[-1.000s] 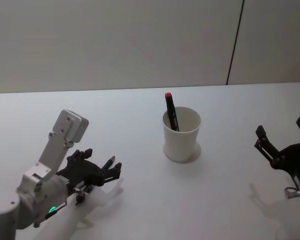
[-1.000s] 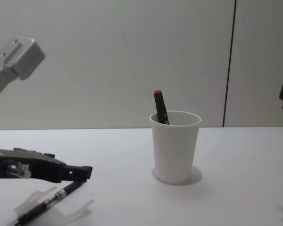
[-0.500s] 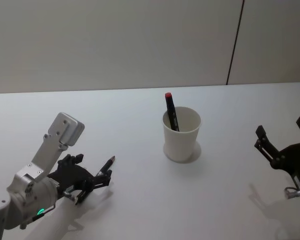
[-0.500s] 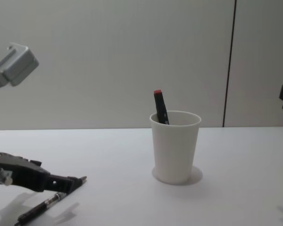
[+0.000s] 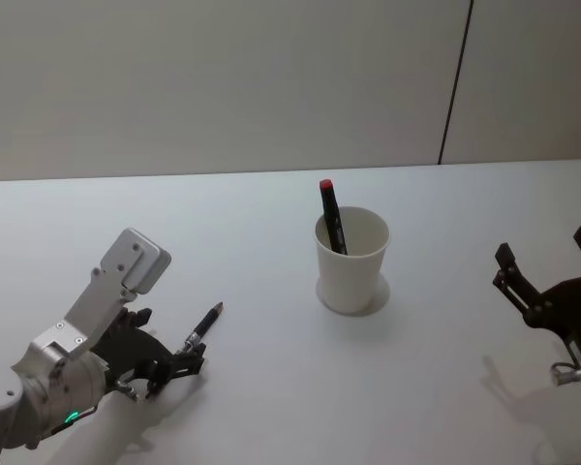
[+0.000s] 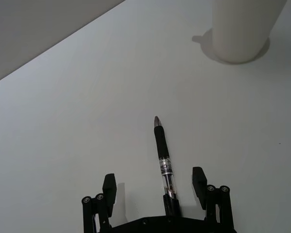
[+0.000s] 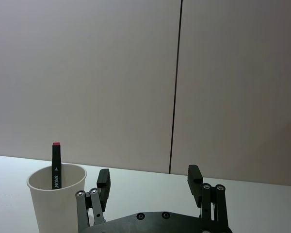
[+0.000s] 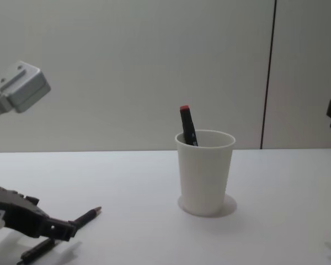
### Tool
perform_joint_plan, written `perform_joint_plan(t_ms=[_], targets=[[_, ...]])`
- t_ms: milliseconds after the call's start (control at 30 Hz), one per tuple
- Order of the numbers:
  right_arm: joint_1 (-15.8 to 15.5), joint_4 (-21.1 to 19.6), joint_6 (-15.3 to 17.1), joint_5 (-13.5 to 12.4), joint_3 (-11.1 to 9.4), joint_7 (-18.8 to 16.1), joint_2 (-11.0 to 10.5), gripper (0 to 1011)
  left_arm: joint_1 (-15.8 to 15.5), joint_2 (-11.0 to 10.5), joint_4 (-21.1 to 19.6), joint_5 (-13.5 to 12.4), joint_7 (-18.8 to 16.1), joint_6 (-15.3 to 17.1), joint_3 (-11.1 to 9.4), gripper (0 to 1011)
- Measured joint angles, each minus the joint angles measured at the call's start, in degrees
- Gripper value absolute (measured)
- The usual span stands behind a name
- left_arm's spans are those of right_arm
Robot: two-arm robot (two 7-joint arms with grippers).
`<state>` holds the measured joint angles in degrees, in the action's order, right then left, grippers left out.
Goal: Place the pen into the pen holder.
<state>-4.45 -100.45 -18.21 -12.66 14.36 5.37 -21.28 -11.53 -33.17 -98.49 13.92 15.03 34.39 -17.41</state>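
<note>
The pen (image 5: 201, 327) lies flat on the white table (image 5: 271, 213), on the robot's left and well apart from the pen holder (image 5: 351, 262). It is a slim black stick pen: a dark ribbed grip behind a pointed tip, then a clear stretch of barrel with a pale band. Its tip is turned roughly toward the cup.

In the left wrist view the pen (image 6: 162, 155) runs straight down the middle of the left gripper (image 6: 154, 183), whose fingers (image 6: 109, 187) are spread wide, one on each side of the barrel with bare table showing between each finger and the pen. The rear end of the pen passes under the gripper's body, so that end is hidden. From the chest view the left gripper (image 8: 55, 229) sits low, down at the table surface, with the pen (image 8: 89, 213) poking out ahead of it.

The pen holder is a plain white paper cup (image 8: 204, 171), tapered, with a rolled rim, standing upright near the middle of the table. Inside it leans a black marker (image 8: 187, 126) with a red cap (white lettering on its side in the right wrist view), its top rising above the rim.

The right gripper (image 5: 545, 247) is off to the robot's right, above the table and apart from the cup, fingers spread with nothing between them.
</note>
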Motion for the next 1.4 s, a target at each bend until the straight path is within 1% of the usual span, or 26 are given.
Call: perform_joint_plan(t_ms=[300,367,400,467,500,600,633,667,733,767,833,900,933,967,1033,1067,1167,1267,1300,1400], targets=[[0.00,0.00,0.00,0.00,0.00,0.00,0.00,1001,0.12,0.01,0.06,-0.11,0.50,1.66,-0.02,998],[0.00,0.00,0.00,0.00,0.00,0.00,0.00,1002,0.15,0.07,0.11,0.03,0.58,2.03,-0.02,967],[0.00,0.00,0.00,0.00,0.00,0.00,0.00,1001,0.17,0.10,0.15,0.17,0.64,2.24,0.00,927],[0.00,0.00,0.00,0.00,0.00,0.00,0.00,1001,0.20,0.14,0.21,0.42,0.68,2.45,0.05,903],[0.00,0.00,0.00,0.00,0.00,0.00,0.00,1002,0.21,0.16,0.24,0.57,0.69,2.54,0.07,857],[0.00,0.00,0.00,0.00,0.00,0.00,0.00,1002,0.27,0.24,0.37,1.35,0.71,2.85,0.23,809],[0.00,0.00,0.00,0.00,0.00,0.00,0.00,1002,0.30,0.29,0.46,1.86,0.70,3.00,0.33,746],[0.00,0.00,0.00,0.00,0.00,0.00,0.00,1002,0.33,0.33,0.54,2.10,0.71,3.07,0.42,728],[0.00,0.00,0.00,0.00,0.00,0.00,0.00,1001,0.36,0.43,0.70,3.05,0.68,3.37,0.62,647],[0.00,0.00,0.00,0.00,0.00,0.00,0.00,1001,0.37,0.48,0.80,3.32,0.64,3.46,0.69,647],[0.00,0.00,0.00,0.00,0.00,0.00,0.00,1001,0.37,0.56,0.95,3.90,0.55,3.64,0.79,590],[0.00,0.00,0.00,0.00,0.00,0.00,0.00,1002,0.37,0.70,1.19,4.59,0.36,3.86,0.94,503],[0.00,0.00,0.00,0.00,0.00,0.00,0.00,1001,0.37,0.79,1.35,5.10,0.24,4.01,1.03,484],[0.00,0.00,0.00,0.00,0.00,0.00,0.00,1001,0.37,0.83,1.43,5.28,0.19,4.06,1.07,421],[0.00,0.00,0.00,0.00,0.00,0.00,0.00,1002,0.35,0.91,1.57,5.62,0.09,4.20,1.12,384],[0.00,0.00,0.00,0.00,0.00,0.00,0.00,1002,0.31,1.00,1.71,5.82,-0.02,4.29,1.18,338],[0.00,0.00,0.00,0.00,0.00,0.00,0.00,1002,0.23,1.15,1.95,6.12,-0.22,4.52,1.26,301],[0.00,0.00,0.00,0.00,0.00,0.00,0.00,1002,0.14,1.30,2.13,6.24,-0.39,4.75,1.30,288],[0.00,0.00,0.00,0.00,0.00,0.00,0.00,1001,0.12,1.34,2.17,6.25,-0.43,4.79,1.30,260],[0.00,0.00,0.00,0.00,0.00,0.00,0.00,1001,0.04,1.46,2.36,6.26,-0.56,4.97,1.31,230]])
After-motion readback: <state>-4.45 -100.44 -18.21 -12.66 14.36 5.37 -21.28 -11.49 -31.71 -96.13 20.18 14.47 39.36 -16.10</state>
